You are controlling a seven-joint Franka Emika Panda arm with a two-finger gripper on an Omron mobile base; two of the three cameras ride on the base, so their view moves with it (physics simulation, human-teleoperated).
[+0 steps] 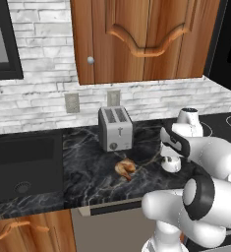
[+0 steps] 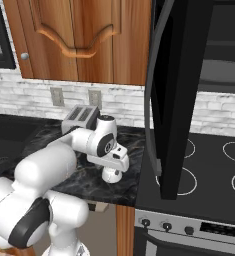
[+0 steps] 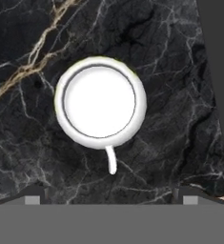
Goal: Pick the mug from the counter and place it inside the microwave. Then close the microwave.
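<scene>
The counter (image 1: 92, 167) is black marble with pale and golden veins, running below a white brick wall with two outlets and wooden cabinets above. A silver toaster (image 1: 115, 128) stands upright near the wall; a brown pastry (image 1: 125, 168) lies in front of it, well apart from my hand. To the counter's left sits a dark sink (image 1: 23, 165).

The right base view adds what the left one lacks: the stovetop (image 2: 214, 172) with white rings beside the counter, and above it the microwave (image 2: 209, 55), its door (image 2: 171, 95) swung wide open toward me.

The mug (image 3: 100, 102) stands upright on the marble, near the counter's stove-side end. In the hand view I look straight down into it, handle pointing toward the lower edge. My gripper (image 3: 107, 199) hangs above it, fingers (image 3: 32, 199) spread wide, touching nothing. From the base views my hand largely hides the mug; only its lower body shows.
</scene>
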